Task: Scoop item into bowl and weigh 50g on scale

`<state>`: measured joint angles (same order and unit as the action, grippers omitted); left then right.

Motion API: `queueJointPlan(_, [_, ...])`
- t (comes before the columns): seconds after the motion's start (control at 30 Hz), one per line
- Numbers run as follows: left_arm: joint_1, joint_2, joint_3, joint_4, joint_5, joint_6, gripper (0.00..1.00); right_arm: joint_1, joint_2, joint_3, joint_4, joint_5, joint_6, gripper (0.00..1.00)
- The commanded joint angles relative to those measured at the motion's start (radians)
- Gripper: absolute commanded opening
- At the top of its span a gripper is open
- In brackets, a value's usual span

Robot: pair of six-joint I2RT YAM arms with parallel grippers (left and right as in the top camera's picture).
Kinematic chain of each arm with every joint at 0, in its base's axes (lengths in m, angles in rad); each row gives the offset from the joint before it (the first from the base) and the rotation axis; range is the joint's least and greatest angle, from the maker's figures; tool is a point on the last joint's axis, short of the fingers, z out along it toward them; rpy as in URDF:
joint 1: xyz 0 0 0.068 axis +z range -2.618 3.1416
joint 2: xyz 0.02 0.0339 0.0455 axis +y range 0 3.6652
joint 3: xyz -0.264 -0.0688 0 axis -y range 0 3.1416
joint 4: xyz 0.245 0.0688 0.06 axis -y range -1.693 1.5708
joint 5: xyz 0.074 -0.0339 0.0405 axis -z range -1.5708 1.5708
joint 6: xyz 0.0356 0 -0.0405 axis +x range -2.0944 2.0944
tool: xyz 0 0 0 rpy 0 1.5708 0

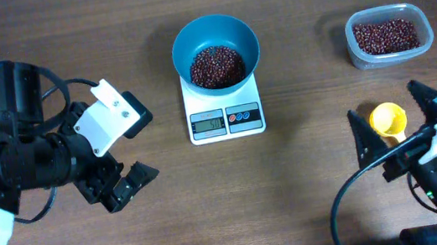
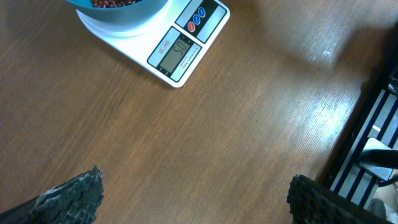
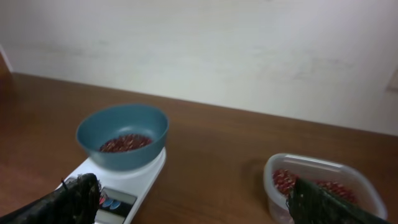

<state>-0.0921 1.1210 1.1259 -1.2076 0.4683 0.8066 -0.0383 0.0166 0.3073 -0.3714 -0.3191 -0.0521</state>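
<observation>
Standing at the front of the tabletop (image 1: pixel 315 211) and reading across, the left claw (image 1: pixel 125 185) comes first. It lies well to the left of the scale (image 1: pixel 225 115) and a little nearer the front edge. Its fingers are spread wide with nothing between them but bare wood. That arm is held well above the tabletop, with the wrist turned so the claw points mostly down.

The scale's front face, with its display and buttons, looks out at the arms. The teal bowl (image 1: pixel 215 48) sits squarely on the scale's platform, and a heap of red-brown beans (image 1: pixel 216 65) covers the bowl's bottom. From the left wrist camera the lit digits look like the target weight, though they are small and I would not swear to it. If so, the weighing looks about done.

Well right of the scale, level with the bowl, is the clear tub (image 1: pixel 387 34), with beans lying in it. Right of the scale and nearer the front, the yellow scoop (image 1: pixel 387 120) lies on the table well below the right claw (image 1: pixel 385 102). That claw is released and gripping nothing that I can see. The scoop's handle is partly hidden under the claw, but I can tell that its long axis runs towards the front edge. The right arm comes in from the front edge with its fingers pointing at the tub. It is much the nearer arm for any topping up.
</observation>
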Motion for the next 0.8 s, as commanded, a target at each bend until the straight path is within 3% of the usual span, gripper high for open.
queueJointPlan(0.0, [0.002,-0.004,0.012,0.001,0.014,-0.009,0.99,0.049,-0.013,-0.055,0.017,0.067,0.005,0.99])
queueJointPlan(0.4, [0.002,-0.004,0.012,0.001,0.014,-0.009,0.99,0.072,-0.013,-0.251,0.191,0.131,0.005,0.99])
queueJointPlan(0.77, [0.002,-0.004,0.012,0.001,0.014,-0.009,0.99,0.071,-0.013,-0.302,0.308,0.155,-0.071,0.98])
